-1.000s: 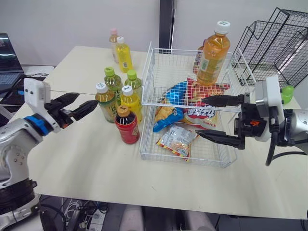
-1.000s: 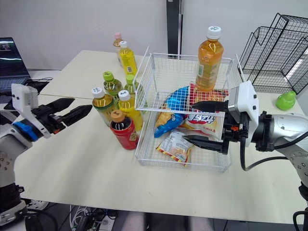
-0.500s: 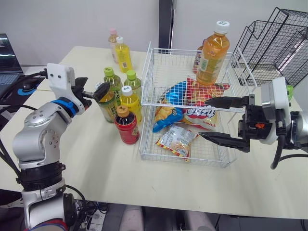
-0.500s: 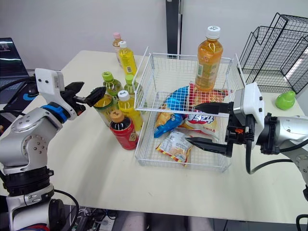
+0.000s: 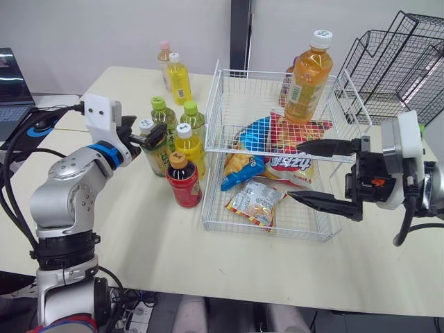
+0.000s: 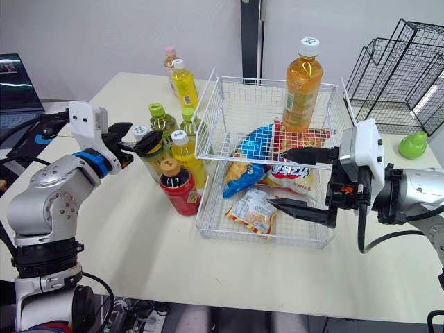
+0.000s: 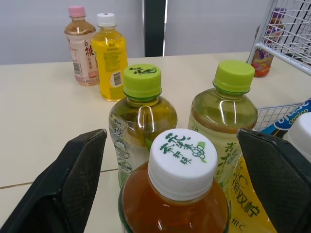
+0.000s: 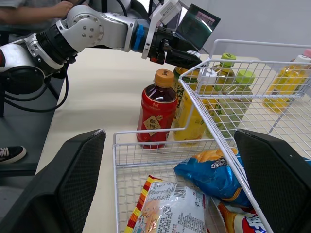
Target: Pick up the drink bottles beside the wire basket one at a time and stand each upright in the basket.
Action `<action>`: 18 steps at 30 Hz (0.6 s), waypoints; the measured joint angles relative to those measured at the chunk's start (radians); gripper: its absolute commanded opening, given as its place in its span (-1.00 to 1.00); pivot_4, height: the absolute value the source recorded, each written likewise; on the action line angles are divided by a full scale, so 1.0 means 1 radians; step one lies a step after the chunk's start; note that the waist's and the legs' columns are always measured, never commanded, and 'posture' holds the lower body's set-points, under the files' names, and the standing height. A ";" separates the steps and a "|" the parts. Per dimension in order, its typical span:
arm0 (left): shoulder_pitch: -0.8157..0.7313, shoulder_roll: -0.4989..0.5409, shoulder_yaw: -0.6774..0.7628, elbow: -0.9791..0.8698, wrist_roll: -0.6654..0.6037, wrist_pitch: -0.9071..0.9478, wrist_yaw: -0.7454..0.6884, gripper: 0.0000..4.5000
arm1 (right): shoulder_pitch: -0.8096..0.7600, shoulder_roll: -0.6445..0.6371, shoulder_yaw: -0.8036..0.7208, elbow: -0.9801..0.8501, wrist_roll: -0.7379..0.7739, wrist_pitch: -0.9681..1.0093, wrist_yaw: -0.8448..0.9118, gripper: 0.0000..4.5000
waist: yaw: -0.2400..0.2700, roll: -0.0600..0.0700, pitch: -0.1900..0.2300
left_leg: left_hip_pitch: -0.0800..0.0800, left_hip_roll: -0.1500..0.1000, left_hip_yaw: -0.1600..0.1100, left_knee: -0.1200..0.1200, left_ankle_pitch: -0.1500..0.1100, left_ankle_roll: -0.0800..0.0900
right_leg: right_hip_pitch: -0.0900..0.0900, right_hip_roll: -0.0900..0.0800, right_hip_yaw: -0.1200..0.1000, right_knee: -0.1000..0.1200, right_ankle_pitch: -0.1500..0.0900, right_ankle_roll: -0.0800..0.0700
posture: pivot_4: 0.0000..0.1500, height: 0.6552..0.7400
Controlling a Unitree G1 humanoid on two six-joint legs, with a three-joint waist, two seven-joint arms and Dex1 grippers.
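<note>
Pale tabletop (image 5: 139, 229) fills most of the head views, with a laptop (image 5: 10, 83) at the left edge and black wire racks (image 5: 402, 55) in the upper right. At centre stands the white wire basket (image 5: 243, 104), holding snack bags (image 5: 257, 201) and one orange drink bottle (image 5: 305, 80) upright in its upper right corner.

Just left of the basket is a tight cluster of bottles. It has two green-capped bottles (image 5: 161, 111), a yellow bottle (image 5: 186, 146), a red bottle (image 5: 183, 182) nearest the lower edge, and a white-capped tea bottle (image 7: 182, 155). A pink-capped bottle (image 5: 163, 59) and another yellow one (image 5: 178, 78) stand apart toward the top.

The left gripper (image 5: 144, 133) is level with the tea bottle's cap. Its fingers are spread on either side of the cap with gaps showing, so it grips nothing.

The right gripper (image 5: 295, 171) hovers over the basket's right half, fingers wide apart and empty.
</note>
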 measured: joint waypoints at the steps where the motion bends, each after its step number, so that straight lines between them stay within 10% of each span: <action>1: 0.000 0.000 -0.001 0.000 0.000 0.001 0.003 0.98 | 0.000 0.000 0.000 -0.003 0.005 0.002 -0.007 1.00 | 0.000 0.000 0.000 | 0.000 0.000 0.000 0.000 0.000 0.000 | 0.000 0.000 0.000 0.000 0.000 0.000 | 1.00 -0.58; 5: 0.000 0.000 -0.009 0.000 0.000 0.014 0.006 0.90 | -0.001 0.000 0.000 -0.029 0.024 0.010 -0.038 1.00 | 0.000 0.000 0.000 | 0.000 0.000 0.000 0.000 0.000 0.000 | 0.000 0.000 0.000 0.000 0.000 0.000 | 1.00 -0.58; 15: 0.006 0.005 -0.018 -0.001 0.001 0.016 0.006 -0.38 | -0.010 0.000 0.000 -0.047 0.051 0.023 -0.067 1.00 | 0.000 0.000 0.000 | 0.000 0.000 0.000 0.000 0.000 0.000 | 0.000 0.000 0.000 0.000 0.000 0.000 | 1.00 -0.58; 18: 0.009 0.012 -0.018 -0.003 -0.001 0.017 0.002 -0.40 | -0.010 0.000 0.000 -0.047 0.051 0.023 -0.069 1.00 | 0.000 0.000 0.000 | 0.000 0.000 0.000 0.000 0.000 0.000 | 0.000 0.000 0.000 0.000 0.000 0.000 | 1.00 -0.58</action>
